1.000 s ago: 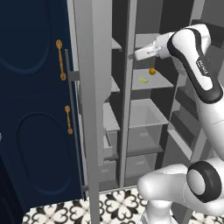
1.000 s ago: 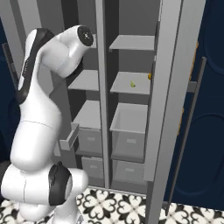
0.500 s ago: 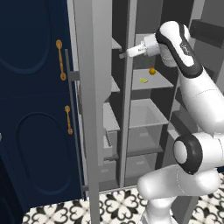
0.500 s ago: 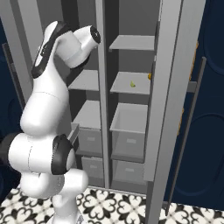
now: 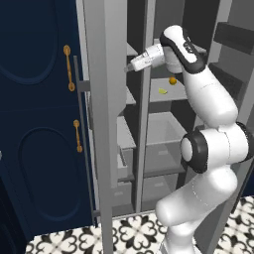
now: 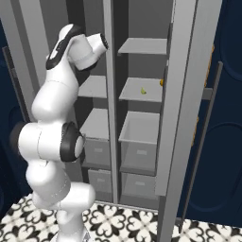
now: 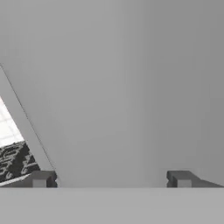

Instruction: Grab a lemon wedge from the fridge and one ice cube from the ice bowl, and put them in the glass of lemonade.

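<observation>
End effector is sitting with fingers spread wide and nothing between them, reaching up by the fridge's centre divider at upper-shelf height. In the hand view the two dark fingertips are standing far apart against a flat grey fridge surface.

Fridge doors are standing open, showing grey shelves above and drawers below. Lemon wedge is lying on a shelf in the fridge's right-hand compartment, with a small round orange fruit sitting near it, further back and to the right. Cannot tell what the drawers are holding.

Wedge is lying below and to the right of the end effector, apart from it, on the other side of the divider. Navy cabinet with gold handles is standing left of the fridge.
</observation>
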